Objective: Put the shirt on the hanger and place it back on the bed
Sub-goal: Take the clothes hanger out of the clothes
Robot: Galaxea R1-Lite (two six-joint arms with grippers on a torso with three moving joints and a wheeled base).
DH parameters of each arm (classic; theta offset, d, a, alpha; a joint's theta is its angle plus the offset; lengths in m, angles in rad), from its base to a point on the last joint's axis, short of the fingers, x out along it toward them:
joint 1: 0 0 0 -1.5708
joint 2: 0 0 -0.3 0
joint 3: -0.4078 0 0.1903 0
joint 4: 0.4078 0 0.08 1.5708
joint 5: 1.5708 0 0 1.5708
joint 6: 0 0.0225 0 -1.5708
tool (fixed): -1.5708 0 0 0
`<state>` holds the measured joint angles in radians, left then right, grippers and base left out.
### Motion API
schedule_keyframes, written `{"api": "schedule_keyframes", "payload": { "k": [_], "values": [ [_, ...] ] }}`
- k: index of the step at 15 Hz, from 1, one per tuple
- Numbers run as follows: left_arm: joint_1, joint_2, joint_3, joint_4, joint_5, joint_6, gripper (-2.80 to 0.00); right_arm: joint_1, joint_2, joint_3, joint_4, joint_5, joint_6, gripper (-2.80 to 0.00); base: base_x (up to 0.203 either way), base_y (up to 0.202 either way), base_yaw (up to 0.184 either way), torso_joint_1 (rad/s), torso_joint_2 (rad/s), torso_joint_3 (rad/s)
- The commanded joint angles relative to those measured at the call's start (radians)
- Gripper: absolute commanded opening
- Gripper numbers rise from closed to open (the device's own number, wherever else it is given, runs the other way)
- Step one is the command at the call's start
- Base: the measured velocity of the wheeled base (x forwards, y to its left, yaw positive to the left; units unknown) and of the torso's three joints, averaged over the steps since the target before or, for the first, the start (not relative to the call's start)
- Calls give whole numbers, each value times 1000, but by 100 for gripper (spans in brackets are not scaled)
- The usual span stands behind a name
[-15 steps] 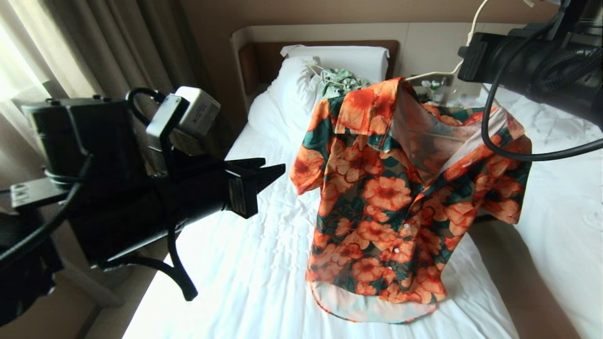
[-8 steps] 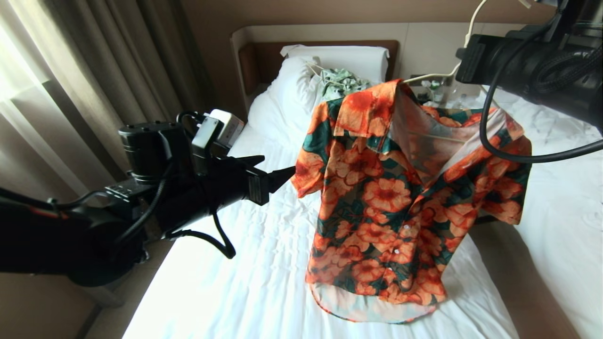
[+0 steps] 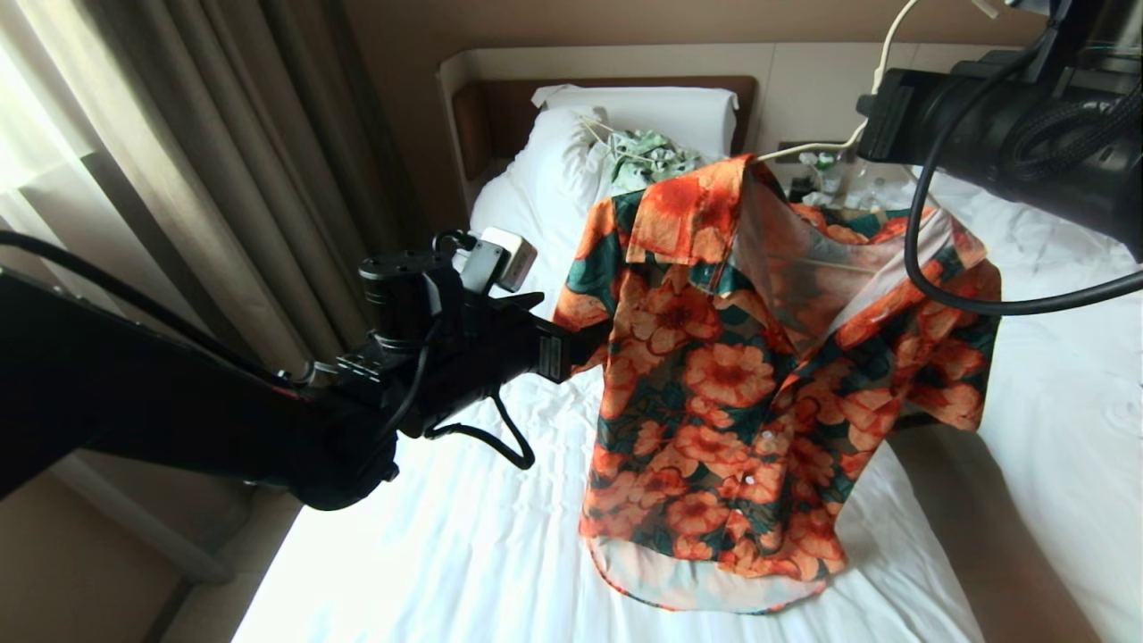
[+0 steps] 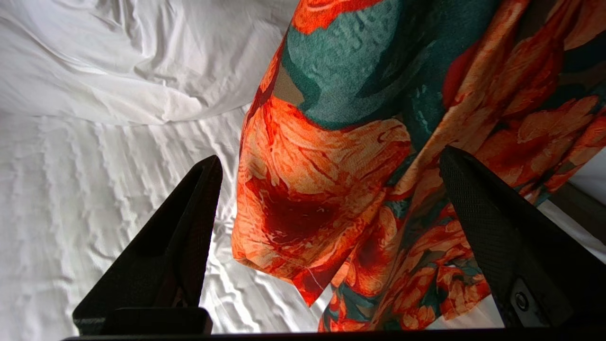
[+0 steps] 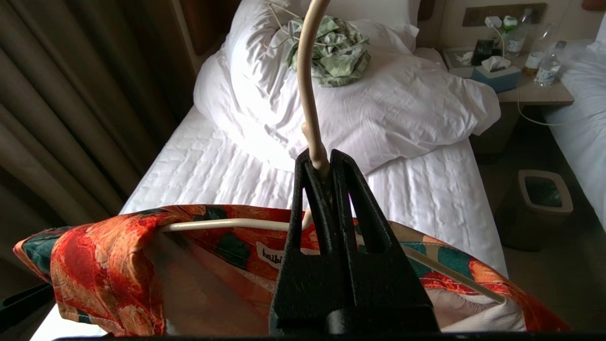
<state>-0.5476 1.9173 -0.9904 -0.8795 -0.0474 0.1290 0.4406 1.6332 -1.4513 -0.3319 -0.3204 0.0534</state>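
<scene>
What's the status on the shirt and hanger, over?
Right end effector shut on hanger neck, held above bed. Left end effector open around shirt sleeve, not gripping. Nothing in the way.

The shirt (image 3: 759, 384) hangs up in the air on the hanger (image 3: 808, 147), over the bed (image 3: 464, 536). It has big orange flowers and green leaves (and little white buttons down the front). Its bottom edge rests on the white sheet. The right gripper (image 3: 871, 112) is up high on the right side, at the thin hanger wire. The left gripper (image 3: 585, 344) reaches in from the left and sits right at the shirt's sleeve. A pale green garment (image 3: 647, 156) lies on the white duvet (image 3: 536, 192), near the pillow (image 3: 665, 112). Curtains (image 3: 179, 161) hang on the left.
</scene>
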Motion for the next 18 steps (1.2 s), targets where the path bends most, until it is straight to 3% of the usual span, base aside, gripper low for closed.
{"api": "schedule_keyframes", "payload": {
  "k": [1,5,6,15,18],
  "values": [
    [-14,54,-41,-6,30,7,0,1,-3,0,-2,-2,0,-280,0,0,0,0,0,0],
    [4,69,-53,-6,30,9,0,2,-3,0,-2,-2,0,-280,0,0,0,0,0,0],
    [3,80,-56,-15,30,10,-280,1,-3,0,-2,-2,0,-280,0,0,0,0,0,0],
    [-2,79,-62,-25,32,5,-280,3,-1,2,-2,-2,0,-280,0,0,0,0,0,0],
    [7,76,-52,-15,34,-26,-280,1,0,0,-2,-2,0,-280,0,0,0,0,0,0]
  ]
}}
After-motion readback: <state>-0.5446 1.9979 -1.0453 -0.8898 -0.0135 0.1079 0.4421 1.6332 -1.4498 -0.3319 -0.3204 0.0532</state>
